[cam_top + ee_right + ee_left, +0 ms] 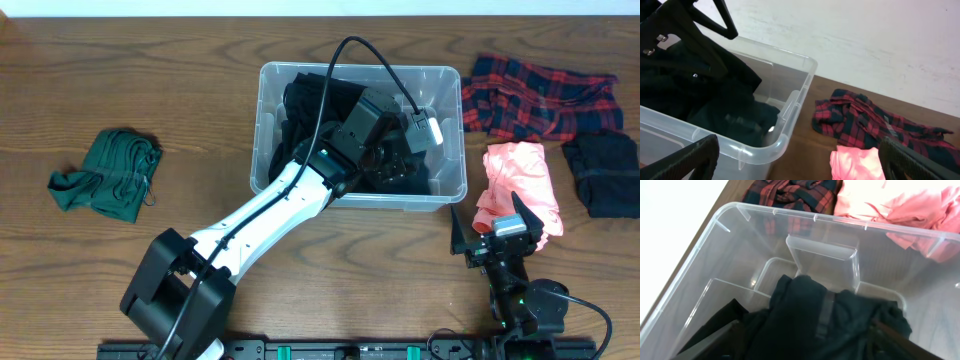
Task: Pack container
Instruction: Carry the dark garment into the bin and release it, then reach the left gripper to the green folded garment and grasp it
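Note:
The container (360, 68) is a clear tub in the middle of the table, with black clothes (310, 105) piled inside. My left gripper (400, 160) reaches down into its right half. In the left wrist view its jaws stand wide apart over a dark garment (830, 315) that lies loose on the container (805, 215) floor. My right gripper (497, 232) hovers open near the table's front, right of the tub, over the lower end of a pink garment (520, 185). In the right wrist view the container's corner (785, 137) is at left, and nothing sits between the jaws.
A green garment (108, 172) lies at the far left. A red plaid shirt (535, 95) lies right of the tub, with a dark navy garment (602, 172) below it at the right edge. The left arm's cable (370, 55) arches over the tub.

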### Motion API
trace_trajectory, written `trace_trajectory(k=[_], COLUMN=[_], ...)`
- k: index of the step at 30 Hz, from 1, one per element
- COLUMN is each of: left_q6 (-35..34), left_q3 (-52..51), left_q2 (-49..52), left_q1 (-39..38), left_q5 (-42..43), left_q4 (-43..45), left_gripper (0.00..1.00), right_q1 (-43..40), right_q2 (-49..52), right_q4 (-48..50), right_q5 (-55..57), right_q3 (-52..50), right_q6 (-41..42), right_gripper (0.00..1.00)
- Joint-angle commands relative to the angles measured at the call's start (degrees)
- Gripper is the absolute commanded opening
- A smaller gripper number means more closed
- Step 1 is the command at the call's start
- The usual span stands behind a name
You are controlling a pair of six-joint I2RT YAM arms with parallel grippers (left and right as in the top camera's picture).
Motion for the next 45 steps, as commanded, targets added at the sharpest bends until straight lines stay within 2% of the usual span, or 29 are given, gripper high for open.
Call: trace_trajectory(k=[1,7,10,15,19,25,28,31,40,45], left_q6=[-0.61,-0.61,-0.83,-1.09,-3.17,-6.32,-13.49,-19.45,-38.80,-40.89], left_q3=[0.46,0.48,0.48,0.48,0.48,0.48,0.48,0.48,0.46,0.46], left_q2=[0.17,-2.32,-4.46,-8.61,-12.11,-16.61,-18.16,-19.10,-18.01,-16.28], left_q1=[-0.09,-0.07,-0.02,0.04,0.52,3.50,7.15,12.68,32.13,41.64], left_q5=[0.37,0.26,-2.51,-12.85,-22.05,-35.47,-43.98,-48.06,-48.37,-48.28], left_q4=[-0.13,-0.13,-0.15,-1.14,-2.36,-8.22,-10.99,-14.86,-28.02,-29.55], left_gripper=[0.80,0.81,0.82,0.93,0.98,0.98,0.98,0.98,0.98,0.98], right_q1=[-0.39,-0.39,-0.39,-0.39,-0.39,-0.39,-0.39,-0.39,-0.39,-0.42], right_q2=[-0.31,-0.31,-0.31,-0.31,-0.31,-0.31,-0.31,-0.31,-0.31,-0.31], right_q4=[-0.13,-0.13,-0.13,-0.13,-0.13,-0.13,-0.13,-0.13,-0.13,-0.13], right_q5=[-0.42,-0.42,-0.42,-0.42,-0.42,-0.42,-0.42,-0.42,-0.42,-0.42], right_q3=[-0.09,-0.09,-0.09,-0.09,-0.09,-0.09,-0.09,-0.09,-0.09,-0.09], right_q6=[-0.72,-0.72,-0.72,-0.72,-0.72,-0.72,-0.72,-0.72,-0.72,-0.72], right_gripper=[0.99,0.99,0.99,0.99,0.99,0.99,0.99,0.99,0.99,0.99])
